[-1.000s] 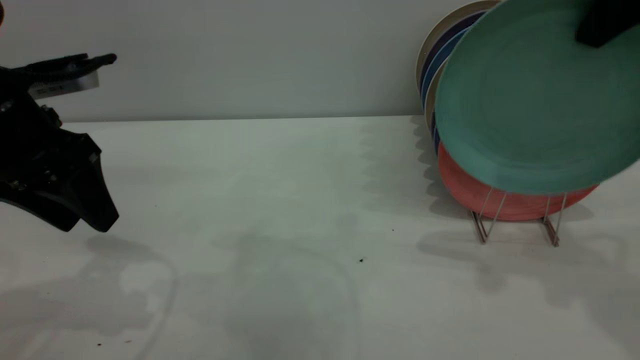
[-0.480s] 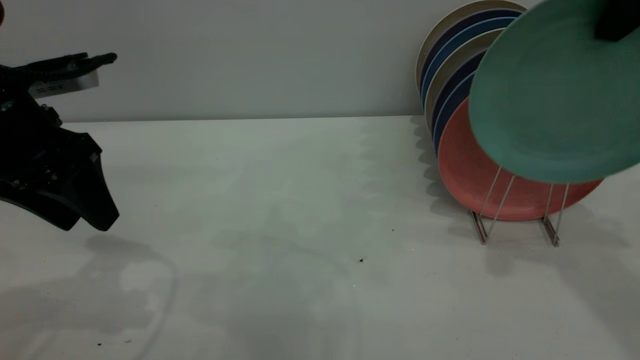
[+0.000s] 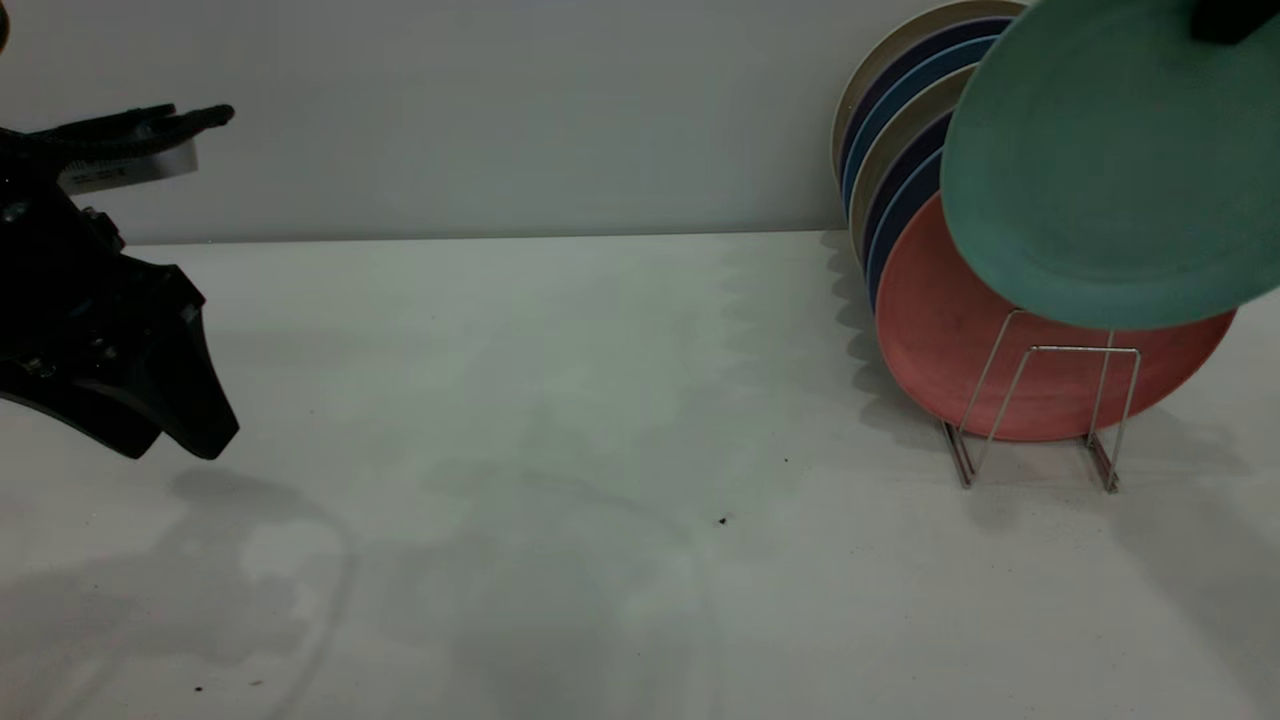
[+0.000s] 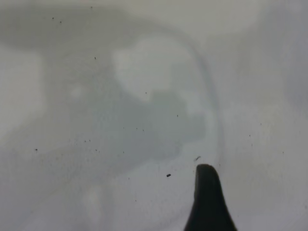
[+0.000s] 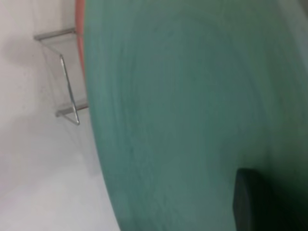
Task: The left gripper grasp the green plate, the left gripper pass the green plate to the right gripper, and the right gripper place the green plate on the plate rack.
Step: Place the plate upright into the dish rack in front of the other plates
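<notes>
A: Our right gripper (image 3: 1228, 18) is clenched on the green plate (image 3: 1110, 170), holding it by its top edge. One finger (image 5: 252, 199) lies dark on the plate's face in the wrist view.

B: And where is the plate?

A: In the air at the far right corner of the bench, tilted, above the front loop of the rack (image 3: 1040, 410) and in front of the pink plate (image 3: 960, 340). It does not touch the rack yet.

B: So the passing is done, we think?

A: Yes, we judge we are in the last step. Next we must bring the plate upright and lower it into the free front slot. The left gripper (image 3: 185, 430) waits at the left edge; we cannot tell its jaws.
</notes>
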Robot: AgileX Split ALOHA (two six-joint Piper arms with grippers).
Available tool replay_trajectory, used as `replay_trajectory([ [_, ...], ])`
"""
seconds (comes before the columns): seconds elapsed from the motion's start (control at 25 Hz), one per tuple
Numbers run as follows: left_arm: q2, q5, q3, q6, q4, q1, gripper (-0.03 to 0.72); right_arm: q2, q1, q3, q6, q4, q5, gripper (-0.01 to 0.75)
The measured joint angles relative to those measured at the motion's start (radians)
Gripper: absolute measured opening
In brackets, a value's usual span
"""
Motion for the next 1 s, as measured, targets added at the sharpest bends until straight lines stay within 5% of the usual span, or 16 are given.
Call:
replay_trajectory([
  [1.0, 0.0, -0.033, 0.0, -0.005, 0.0, 0.0, 0.541, 0.08, 0.0, 0.0, 0.0, 0.046, -0.019, 0.122],
])
